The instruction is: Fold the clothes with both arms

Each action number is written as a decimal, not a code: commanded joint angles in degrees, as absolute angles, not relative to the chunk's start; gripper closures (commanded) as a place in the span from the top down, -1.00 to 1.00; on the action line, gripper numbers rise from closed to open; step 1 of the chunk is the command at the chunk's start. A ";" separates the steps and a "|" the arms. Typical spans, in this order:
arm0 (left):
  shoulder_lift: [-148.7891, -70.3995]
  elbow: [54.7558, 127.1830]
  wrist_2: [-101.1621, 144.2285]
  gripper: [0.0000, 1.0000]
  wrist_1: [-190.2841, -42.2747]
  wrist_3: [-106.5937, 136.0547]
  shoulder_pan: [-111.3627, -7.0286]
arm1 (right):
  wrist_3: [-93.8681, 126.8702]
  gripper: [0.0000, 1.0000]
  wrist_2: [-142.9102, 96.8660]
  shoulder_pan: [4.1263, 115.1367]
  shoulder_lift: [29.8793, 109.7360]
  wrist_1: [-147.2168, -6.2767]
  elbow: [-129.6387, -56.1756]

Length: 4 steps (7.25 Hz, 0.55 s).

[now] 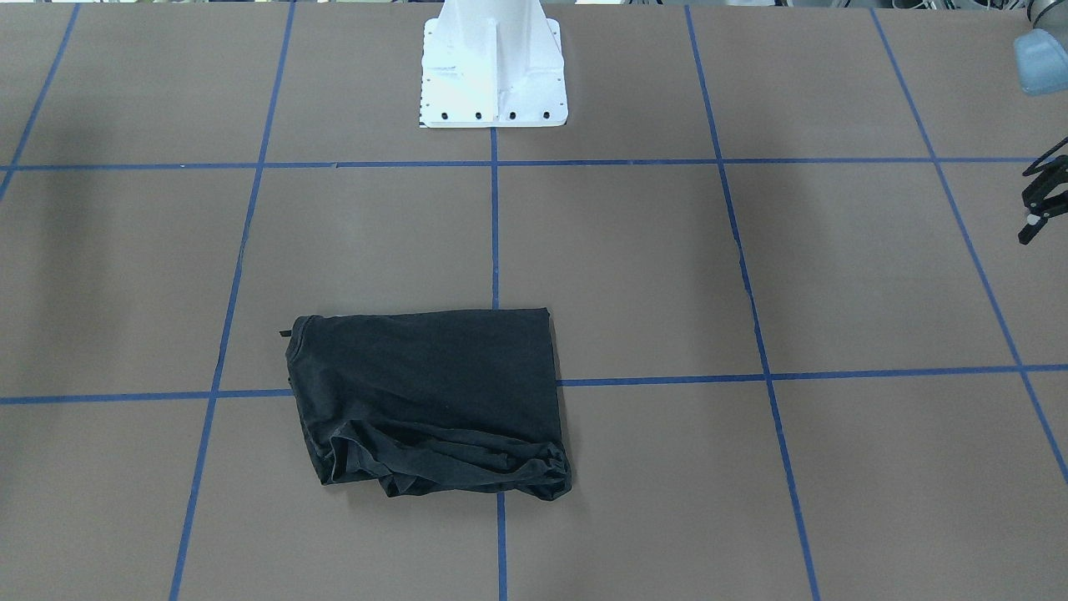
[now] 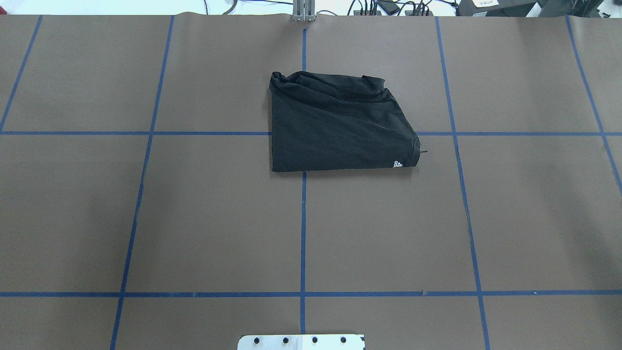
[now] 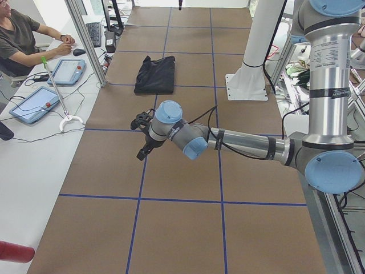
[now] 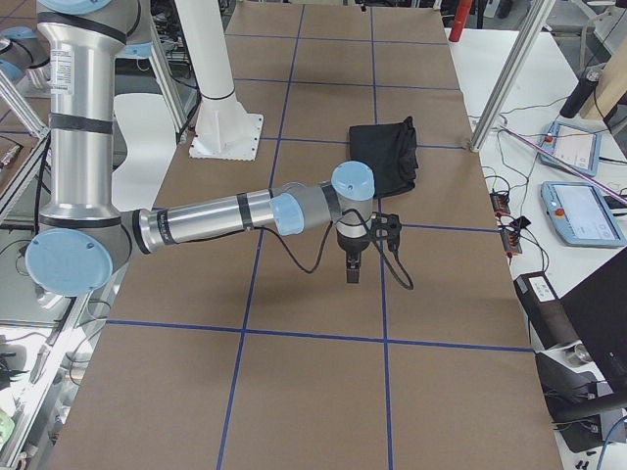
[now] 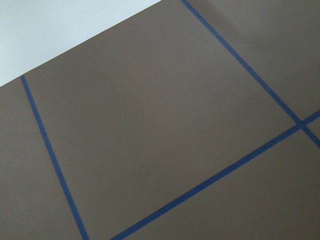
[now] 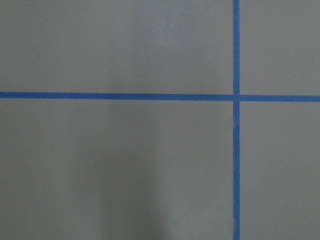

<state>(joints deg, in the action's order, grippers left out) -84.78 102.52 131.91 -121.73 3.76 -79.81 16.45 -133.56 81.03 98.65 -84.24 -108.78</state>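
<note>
Your left gripper [image 1: 1030, 204] shows its two fingers spread apart with nothing between them, at the 3 o'clock edge of the front-facing view. You cannot tell whether the right gripper [image 4: 351, 272] is wide or narrow; it points down over bare table [image 2: 146, 218]. Behind them, the left arm [image 3: 245, 142] and right arm [image 4: 216, 220] reach out low over the table's two ends. The black shirt [image 2: 335, 129] lies folded in a rough rectangle at 12 o'clock from the white pedestal [image 2: 301, 341] in the overhead view. It is well apart from both grippers and covers a crossing of blue tape lines [image 2: 146, 133]. Its far edge is bunched, and a small white print [image 2: 398, 164] shows at its 5 o'clock corner.
</note>
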 commanded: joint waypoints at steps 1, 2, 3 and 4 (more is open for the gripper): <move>-82.37 104.15 134.03 1.00 -118.21 5.07 -80.69 | 14.50 1.00 -134.48 81.83 100.81 -84.46 -109.95; -82.18 103.98 134.12 1.00 -118.30 6.23 -80.86 | 12.76 1.00 -134.30 81.74 100.90 -84.46 -110.73; -83.22 104.24 133.95 1.00 -118.30 6.33 -80.86 | 7.96 1.00 -134.30 81.65 101.16 -85.86 -111.18; -84.10 103.02 131.07 1.00 -118.21 6.24 -80.86 | 2.69 1.00 -134.21 82.09 101.34 -89.00 -112.83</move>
<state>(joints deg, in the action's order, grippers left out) -83.17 103.84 133.27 -118.32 6.05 -80.82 8.61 -134.30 81.79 101.07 -86.11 -111.30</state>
